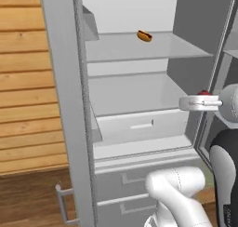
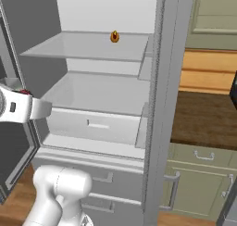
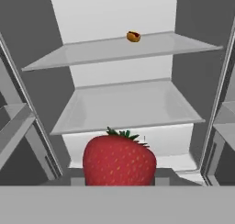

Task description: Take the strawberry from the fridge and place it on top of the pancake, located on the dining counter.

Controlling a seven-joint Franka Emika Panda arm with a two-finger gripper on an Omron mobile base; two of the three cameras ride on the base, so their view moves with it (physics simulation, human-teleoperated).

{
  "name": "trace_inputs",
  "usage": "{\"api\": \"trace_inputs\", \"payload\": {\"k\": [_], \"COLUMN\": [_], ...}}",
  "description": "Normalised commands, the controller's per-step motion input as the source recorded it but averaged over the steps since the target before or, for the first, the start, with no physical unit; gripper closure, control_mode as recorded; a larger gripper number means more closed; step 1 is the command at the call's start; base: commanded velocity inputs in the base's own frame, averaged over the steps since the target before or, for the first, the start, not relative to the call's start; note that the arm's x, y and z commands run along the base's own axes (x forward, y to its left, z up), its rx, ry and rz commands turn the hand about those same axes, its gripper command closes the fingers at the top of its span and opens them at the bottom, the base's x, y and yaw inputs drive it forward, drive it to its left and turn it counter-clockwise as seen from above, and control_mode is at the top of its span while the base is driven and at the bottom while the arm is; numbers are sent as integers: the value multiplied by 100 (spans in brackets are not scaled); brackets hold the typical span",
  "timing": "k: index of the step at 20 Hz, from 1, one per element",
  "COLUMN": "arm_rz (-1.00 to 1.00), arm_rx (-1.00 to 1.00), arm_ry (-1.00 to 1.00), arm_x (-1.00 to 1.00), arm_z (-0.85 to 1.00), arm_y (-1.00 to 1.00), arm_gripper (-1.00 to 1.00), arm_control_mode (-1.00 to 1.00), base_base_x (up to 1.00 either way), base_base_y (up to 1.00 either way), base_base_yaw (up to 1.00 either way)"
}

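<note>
Holding the strawberry (image 3: 119, 159) in my jaws just outside the open fridge (image 1: 139, 96), I see its green leaf cap pointing up in the hand view, long axis upright. Inside, the top shelf (image 1: 153, 47) carries a hot dog (image 1: 144, 36); the middle shelf (image 3: 124, 106) lies bare.

Fridge (image 1: 69, 105) doors open; middle shelf (image 1: 130, 93) bare (hot dog (image 1: 144, 36) above).
</note>
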Motion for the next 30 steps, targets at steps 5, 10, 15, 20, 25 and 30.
{"api": "trace_inputs", "payload": {"k": [5, 10, 15, 20, 25, 30], "arm_rz": [0, 0, 0, 0, 0, 0], "arm_rx": [0, 0, 0, 0, 0, 0], "arm_ry": [0, 0, 0, 0, 0, 0], "arm_x": [0, 0, 0, 0, 0, 0], "arm_z": [0, 0, 0, 0, 0, 0], "arm_y": [0, 0, 0, 0, 0, 0], "arm_gripper": [100, 100, 100, 100, 100, 100], "arm_control_mode": [100, 100, 100, 100, 100, 100], "base_base_x": [-100, -75, -31, -49, -71, -36], "base_base_y": [-2, -22, -29, -16, -3, -24], "base_base_yaw": [-1, -37, -75, -73, -69, -70]}}
